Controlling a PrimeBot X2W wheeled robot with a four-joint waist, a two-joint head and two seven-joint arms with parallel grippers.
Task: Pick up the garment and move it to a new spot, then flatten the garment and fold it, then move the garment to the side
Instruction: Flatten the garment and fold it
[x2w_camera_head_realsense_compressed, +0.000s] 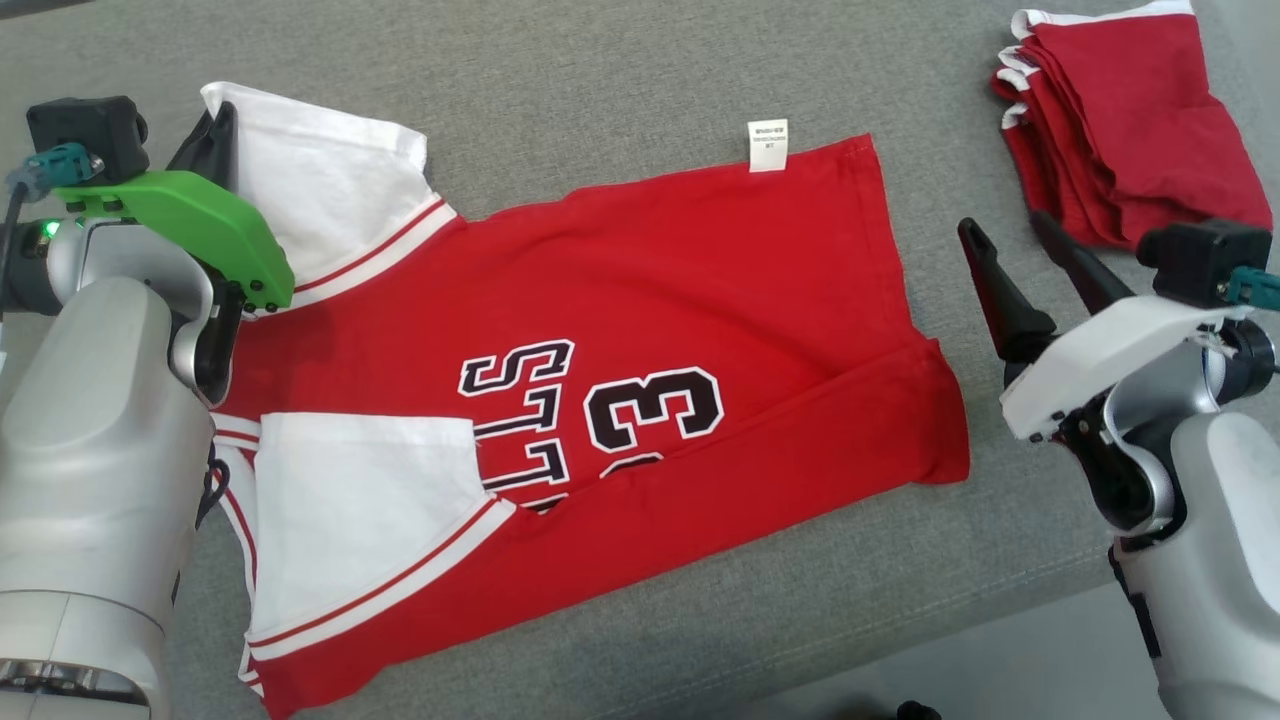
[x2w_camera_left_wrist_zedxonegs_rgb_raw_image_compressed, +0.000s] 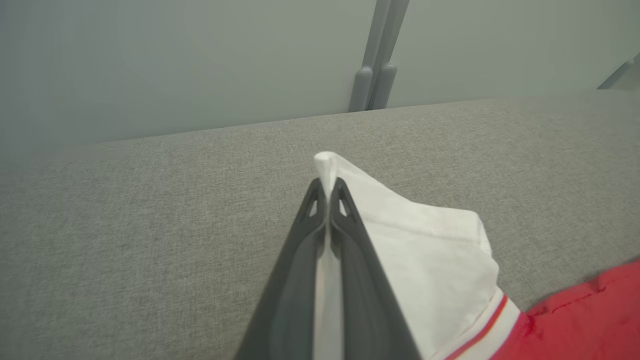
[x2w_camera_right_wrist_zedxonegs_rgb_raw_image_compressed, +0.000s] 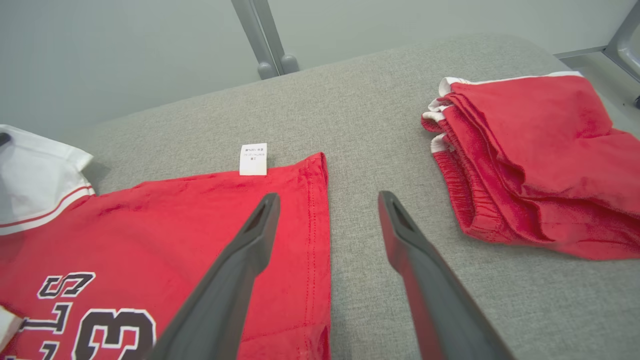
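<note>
**Status.** The garment (x2w_camera_head_realsense_compressed: 600, 330), a red jersey with white sleeves, lies spread on the grey surface (x2w_camera_head_realsense_compressed: 600, 80) between the two grippers. The left gripper (x2w_camera_left_wrist_zedxonegs_rgb_raw_image_compressed: 327, 187) is clamped on the corner of the far sleeve (x2w_camera_left_wrist_zedxonegs_rgb_raw_image_compressed: 425, 250). White cloth runs up between its closed fingers, and a small tuft pokes out past the tips. The rest of that sleeve trails off to the right of the fingers and down onto the surface, with the red body beyond the striped seam.

The right gripper (x2w_camera_right_wrist_zedxonegs_rgb_raw_image_compressed: 327, 200) stands wide and holds nothing. The garment's hem lies just by its left finger, and a white label (x2w_camera_right_wrist_zedxonegs_rgb_raw_image_compressed: 253, 159) sits ahead of that fingertip. A folded red stack (x2w_camera_right_wrist_zedxonegs_rgb_raw_image_compressed: 530, 160) rests ahead and to the right, apart from the garment.

**Step in hand.** This appears to be the folding stage. The near sleeve (x2w_camera_head_realsense_compressed: 360, 510) already lies turned in over the printed front, and the long near edge looks doubled over. The pinched sleeve is the matching one, not yet turned in.

**Next move.** Lift the pinched corner only enough to clear the surface. Keep hold of it while the right gripper takes the far hem corner, then fold the whole far side over with both grippers. Release only once the folded side lies smooth. The right gripper is well placed to grip the far hem corner for the fold.
</note>
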